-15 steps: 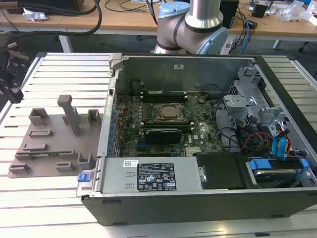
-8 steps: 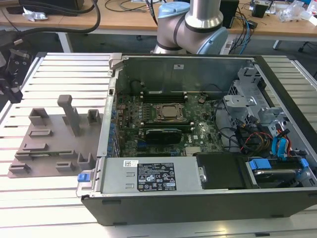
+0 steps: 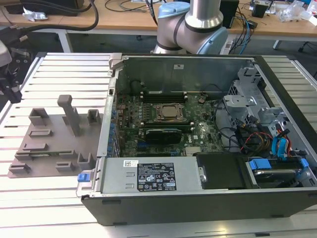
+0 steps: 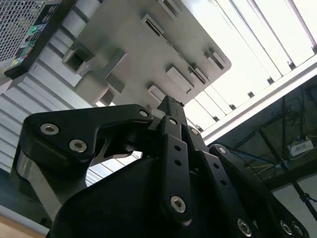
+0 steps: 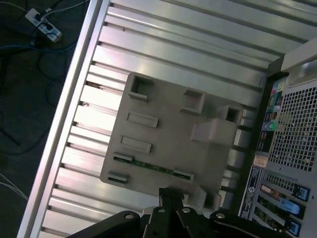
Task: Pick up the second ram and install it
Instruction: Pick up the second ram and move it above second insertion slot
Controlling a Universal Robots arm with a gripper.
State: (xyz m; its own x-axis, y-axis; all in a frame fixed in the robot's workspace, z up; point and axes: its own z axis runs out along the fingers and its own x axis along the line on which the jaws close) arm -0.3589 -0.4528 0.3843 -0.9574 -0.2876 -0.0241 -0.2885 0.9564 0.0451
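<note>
The second ram [image 5: 151, 166] is a thin green stick standing on its long edge, its ends in two slotted holders on the grey holder plate [image 5: 168, 124], near one edge of the plate. My gripper [image 5: 171, 194] hangs above that edge, a short way off the stick, with its black fingertips together and nothing between them. The second wrist view shows the gripper [image 4: 171, 105] from behind its linkage, over the same plate [image 4: 133, 44]. In the exterior view the plate [image 3: 54, 139] lies on the slatted table at the exterior view's left of the open computer case [image 3: 198, 198].
Inside the case are the motherboard with the square CPU socket [image 3: 170, 112], memory slots [image 3: 163, 94] beside it, cables and drive bays at the exterior view's right. Upright grey posts [image 3: 69, 111] rise from the plate. The arm's base [image 3: 190, 27] stands behind the case.
</note>
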